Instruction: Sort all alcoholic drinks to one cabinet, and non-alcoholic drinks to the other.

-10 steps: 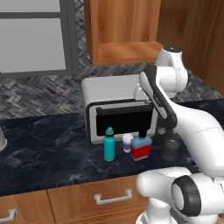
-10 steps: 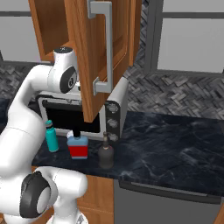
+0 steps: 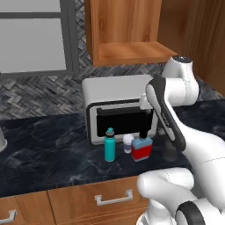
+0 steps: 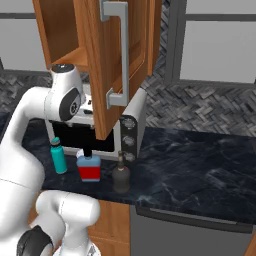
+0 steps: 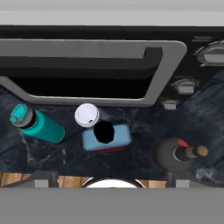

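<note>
Hovering above the blue bottle (image 5: 106, 136), choosing the first drink

Hand (image 5: 112, 183) wide open, empty; blue bottle on counter (image 3: 48, 154) before the microwave (image 3: 116, 90), cup (image 5: 87, 115) touching, teal bottle (image 5: 37, 123) beside; next: descend squarely, close on cap.

Counter: dark marble counter (image 4: 200, 165) held three bottles.
Bottles: teal bottle (image 4: 58, 156) leftmost, blue bottle (image 4: 89, 166) beside it, black bottle (image 4: 121, 175) rightmost.
Cabinet: wooden door (image 4: 107, 60) stood open above the microwave (image 4: 131, 131).

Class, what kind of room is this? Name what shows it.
A kitchen, most likely: a toaster oven on a dark marble counter, a wooden wall cabinet above, and drawers below.
</note>
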Available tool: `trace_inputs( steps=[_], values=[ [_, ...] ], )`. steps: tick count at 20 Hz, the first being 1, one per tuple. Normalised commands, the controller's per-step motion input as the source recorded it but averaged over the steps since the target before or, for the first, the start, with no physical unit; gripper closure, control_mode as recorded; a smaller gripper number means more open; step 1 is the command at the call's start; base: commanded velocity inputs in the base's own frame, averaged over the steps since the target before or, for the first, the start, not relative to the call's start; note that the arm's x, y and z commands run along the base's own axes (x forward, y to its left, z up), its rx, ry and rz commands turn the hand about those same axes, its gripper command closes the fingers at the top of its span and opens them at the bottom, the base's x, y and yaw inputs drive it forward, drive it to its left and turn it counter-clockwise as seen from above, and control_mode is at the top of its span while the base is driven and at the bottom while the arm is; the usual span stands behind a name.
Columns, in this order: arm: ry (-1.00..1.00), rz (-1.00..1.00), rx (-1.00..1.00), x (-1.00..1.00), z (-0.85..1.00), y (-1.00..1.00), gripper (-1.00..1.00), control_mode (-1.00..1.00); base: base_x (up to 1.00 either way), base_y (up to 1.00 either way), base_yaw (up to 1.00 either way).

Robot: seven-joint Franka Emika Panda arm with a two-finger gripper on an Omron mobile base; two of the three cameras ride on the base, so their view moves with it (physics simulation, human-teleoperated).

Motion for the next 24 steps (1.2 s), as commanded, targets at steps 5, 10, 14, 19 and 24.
trace_inputs(
  steps=[5,10,14,19,24],
  values=[
    [-0.02,0.0,0.0,-0.34,-0.6,0.06,-1.0,-1.0,0.0,0.0,0.0],
    [0.0,0.0,0.0,0.27,-0.43,0.08,-1.0,-1.0,0.0,0.0,0.0],
    [0.0,0.0,0.0,0.32,-0.38,0.14,-1.0,-1.0,0.0,0.0,0.0],
    [-0.09,0.0,-0.05,0.03,-0.35,0.19,-1.0,-1.0,0.0,0.0,0.0],
    [-0.18,0.0,-0.04,0.0,-0.27,0.01,-1.0,-1.0,0.0,0.0,0.0]
  ],
)
